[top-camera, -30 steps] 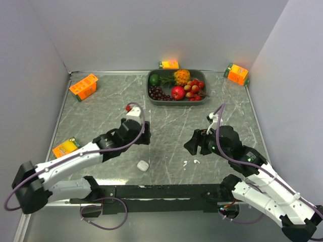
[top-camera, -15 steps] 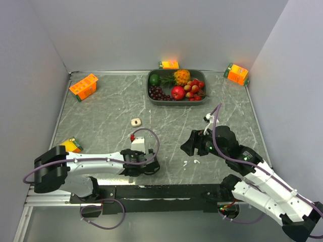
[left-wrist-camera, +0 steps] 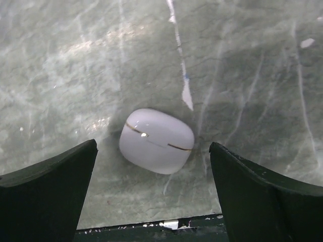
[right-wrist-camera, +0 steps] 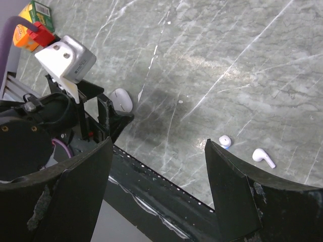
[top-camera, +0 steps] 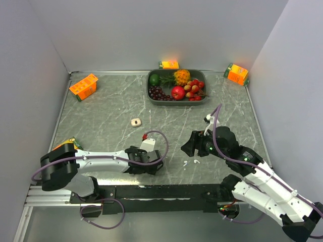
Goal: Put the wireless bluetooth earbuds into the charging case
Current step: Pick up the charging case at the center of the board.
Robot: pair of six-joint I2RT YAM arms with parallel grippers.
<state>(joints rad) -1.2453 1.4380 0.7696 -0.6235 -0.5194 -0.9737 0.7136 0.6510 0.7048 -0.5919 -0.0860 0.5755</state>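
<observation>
The charging case (left-wrist-camera: 156, 141), a pale glossy rounded-square plastic shell with a thin gold seam where lid meets body, lies shut on the grey-green marbled desk (top-camera: 101, 116), close to its front edge. It sits between the two dark fingers of the left gripper (top-camera: 154, 167), which is spread wide and grasping nothing, with bare desk showing on both sides of the case. The step in hand looks like taking hold of the case. To do it well, the gripper should turn until its fingers are square to the case's longer sides, since the seam runs slantwise to them now. It should then come down centred and close gently below the seam, so the lid is left free to open. The shell is rounded and slick and would likely squirt out of an off-centre pinch. The two tiny glossy white plastic earbuds (right-wrist-camera: 224, 141) lie loose on the desk to the right, near each other and well apart from the case. The right gripper (top-camera: 187, 146) hangs over them, released and empty. Further back are a small beige block (top-camera: 135, 122) I cannot identify, a dark tray (top-camera: 176, 103) of fruit and orange juice cartons (top-camera: 83, 86).
</observation>
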